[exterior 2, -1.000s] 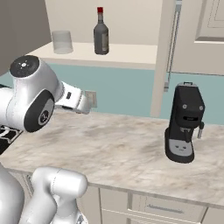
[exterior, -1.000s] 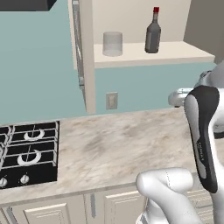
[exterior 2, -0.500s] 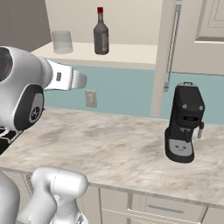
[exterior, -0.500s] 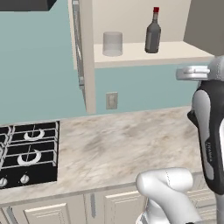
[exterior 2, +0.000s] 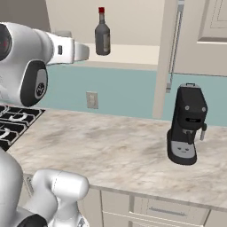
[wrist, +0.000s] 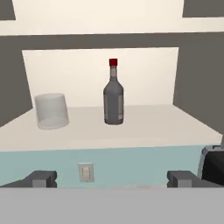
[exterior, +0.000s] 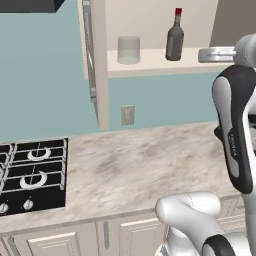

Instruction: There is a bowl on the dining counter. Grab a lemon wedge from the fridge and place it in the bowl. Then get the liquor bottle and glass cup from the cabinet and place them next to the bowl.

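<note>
1. Hand view looks straight into the open cabinet; the liquor bottle stands upright near the middle of the cabinet shelf, and the glass cup sits toward the shelf's left end, well apart from the bottle.
2. Gripper hangs released, jaws spread wide with nothing between them, level with the shelf's front edge and short of it; the bottle lies roughly on its centreline.
3. Step in hand, as judged: reach in for the bottle; a good approach would go straight and level, keeping the fingertips above the shelf lip.
4. Closing on the bottle's wide body rather than the narrow neck should hold steadier; a tall bottle tips easily if nudged by one finger first.
5. Right base view shows the coffee machine on the wall counter below; withdrawal should stay clear of the open cabinet door.
</note>
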{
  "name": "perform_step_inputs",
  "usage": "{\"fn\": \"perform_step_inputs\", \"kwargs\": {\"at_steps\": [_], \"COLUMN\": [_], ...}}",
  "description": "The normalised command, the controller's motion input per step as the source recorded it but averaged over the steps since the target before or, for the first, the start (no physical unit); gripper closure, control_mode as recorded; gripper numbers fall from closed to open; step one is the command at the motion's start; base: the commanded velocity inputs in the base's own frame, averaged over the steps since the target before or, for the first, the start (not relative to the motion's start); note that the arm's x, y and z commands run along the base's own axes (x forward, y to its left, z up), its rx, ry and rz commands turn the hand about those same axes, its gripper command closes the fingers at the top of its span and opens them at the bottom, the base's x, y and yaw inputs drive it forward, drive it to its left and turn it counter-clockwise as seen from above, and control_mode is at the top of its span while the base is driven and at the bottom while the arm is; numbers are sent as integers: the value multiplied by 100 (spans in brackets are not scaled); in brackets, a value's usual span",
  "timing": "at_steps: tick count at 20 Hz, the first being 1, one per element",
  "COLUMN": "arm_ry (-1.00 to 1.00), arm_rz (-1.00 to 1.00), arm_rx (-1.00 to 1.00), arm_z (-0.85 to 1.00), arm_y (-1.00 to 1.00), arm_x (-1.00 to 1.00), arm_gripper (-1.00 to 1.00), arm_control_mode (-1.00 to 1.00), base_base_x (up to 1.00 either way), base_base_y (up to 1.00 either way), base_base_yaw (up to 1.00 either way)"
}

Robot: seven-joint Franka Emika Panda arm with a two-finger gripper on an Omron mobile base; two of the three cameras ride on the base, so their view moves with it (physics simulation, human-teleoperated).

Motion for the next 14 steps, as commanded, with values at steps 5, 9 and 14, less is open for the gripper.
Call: {"fn": "perform_step_inputs", "kwargs": {"at_steps": [5,9,14], "arm_ry": [0,1,4], "arm_rz": [0,0,0], "arm_rx": [-1,0,0], "arm_z": [20,0,3], "arm_y": [7,19,6], "arm_x": [67,65,66], "arm_gripper": [-100,-100,-100], "arm_control_mode": [-100,-100,-100], "base_base_x": [0,0,0], "base_base_y": [0,0,0], "base_base_yaw": [0,0,0]}}
